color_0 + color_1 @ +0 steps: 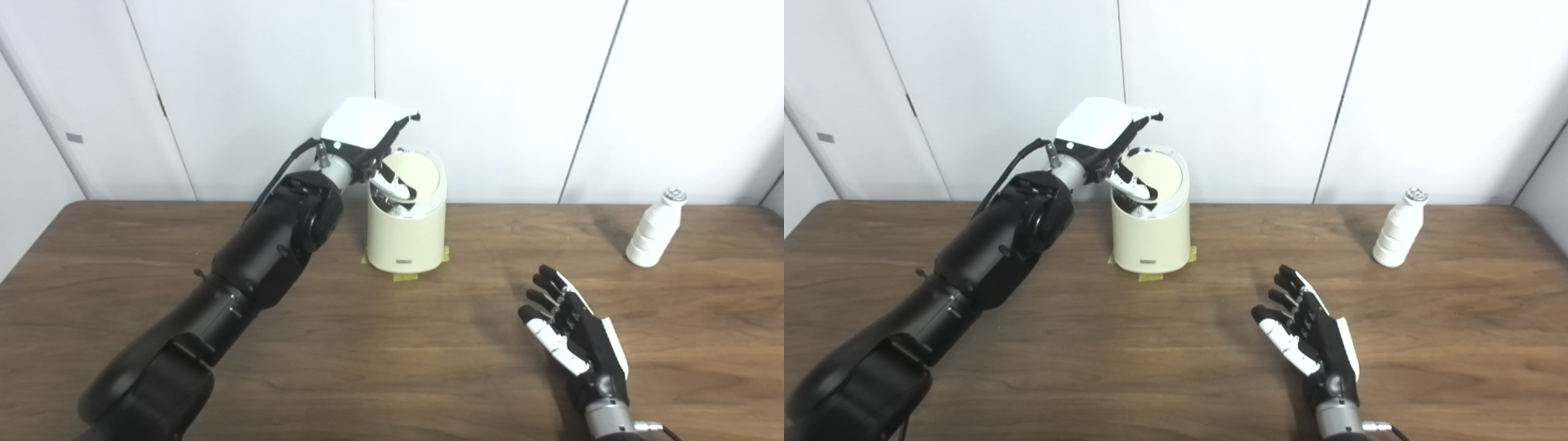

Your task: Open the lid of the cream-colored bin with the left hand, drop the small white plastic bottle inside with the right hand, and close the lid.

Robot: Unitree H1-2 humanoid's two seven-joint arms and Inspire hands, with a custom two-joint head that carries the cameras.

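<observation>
The cream-colored bin [405, 239] stands at the back middle of the table, on tabs of yellow tape. Its round lid [416, 174] is shut, lying flush in the rim. My left hand [367, 138] hovers over the bin's left rim with its fingers [409, 116] stretched out above the lid and its thumb [395, 187] pressing down on the lid's near edge. The small white plastic bottle [654, 228] stands upright at the far right, untouched. My right hand [572, 334] hovers open, palm facing left, near the front right, holding nothing.
The brown wooden table [392, 343] runs across the whole view, with white wall panels right behind the bin. The thumb's white reflection shows on the bin's shiny rim. My left forearm [269, 245] crosses the table's left half.
</observation>
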